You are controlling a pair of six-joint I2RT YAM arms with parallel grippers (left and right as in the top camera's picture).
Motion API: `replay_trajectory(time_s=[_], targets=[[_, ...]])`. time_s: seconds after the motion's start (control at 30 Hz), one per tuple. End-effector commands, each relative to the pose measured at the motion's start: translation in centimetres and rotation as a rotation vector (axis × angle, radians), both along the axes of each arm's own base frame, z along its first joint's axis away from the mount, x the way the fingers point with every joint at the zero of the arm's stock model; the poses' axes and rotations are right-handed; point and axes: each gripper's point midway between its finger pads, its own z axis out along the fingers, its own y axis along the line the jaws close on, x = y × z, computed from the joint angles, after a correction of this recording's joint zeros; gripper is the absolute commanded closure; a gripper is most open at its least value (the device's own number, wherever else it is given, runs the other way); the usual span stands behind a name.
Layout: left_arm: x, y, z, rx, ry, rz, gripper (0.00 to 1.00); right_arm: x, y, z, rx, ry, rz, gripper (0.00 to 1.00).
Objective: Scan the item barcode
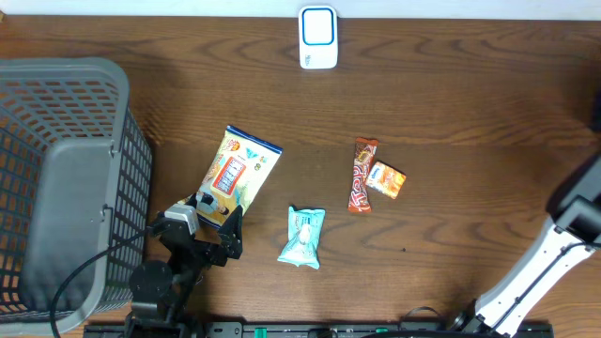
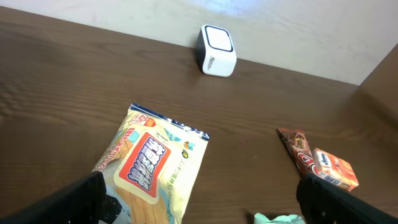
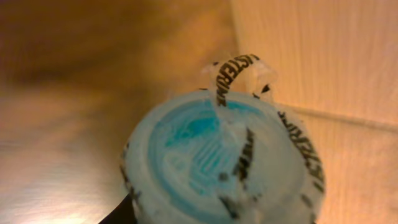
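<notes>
Already under way, judging by the right gripper. Finds the snack bag (image 1: 240, 175) flat on the table (image 1: 451, 94), well short of the barcode scanner (image 1: 318, 38) at the far edge, with the left gripper (image 1: 216, 218) spread wide at its near end and clamped on nothing. Leaves the showing of the code to the scanner undone. Shows no barcode on the bag's upward face.

Has a Listerine bottle in the right gripper: loses the right arm (image 1: 563, 235) off the overhead's edge, and fills the right wrist view with a blurred pale-blue round lid (image 3: 211, 162) under lettered tape, with a dark finger to be made out at the lower left. Elsewhere, untouched: teal packet (image 1: 302, 237), candy bar (image 1: 362, 176), orange packet (image 1: 386, 180) against it, grey basket (image 1: 122, 141).
</notes>
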Motion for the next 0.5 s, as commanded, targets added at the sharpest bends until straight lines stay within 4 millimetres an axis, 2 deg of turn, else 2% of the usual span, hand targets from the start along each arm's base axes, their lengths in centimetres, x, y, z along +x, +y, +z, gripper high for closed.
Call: replay_trajectory(time_s=[0.0,0.1,0.27,0.3,0.4,0.47], targets=[[-0.2,-0.2,-1.3,0.019,0.032,-0.016,0.02,-1.2,-1.7,1.5,-0.025,-0.053,-0.057,0.99],[-0.2,-0.2,-1.3,0.019,0.032,-0.016,0.02,-1.6,-2.4,1.5,-0.022,-0.114,-0.120,0.92],[-0.2,-0.2,-1.3,0.019,0.032,-0.016,0.02,-0.9,-1.6,1.0,0.023,-0.172,-0.137,0.75],[-0.2,-0.2,-1.3,0.019,0.032,-0.016,0.02,-0.8,-1.5,1.0,0.022,-0.180,-0.142,0.69],[-0.2,-0.2,-1.3,0.019,0.032,-0.016,0.02,-0.6,-1.2,1.4,0.009,-0.200,-0.168,0.40],[-0.2,-0.2,-1.3,0.019,0.032,-0.016,0.02,-0.4,-0.8,2.0,0.007,-0.218,-0.175,0.24]])
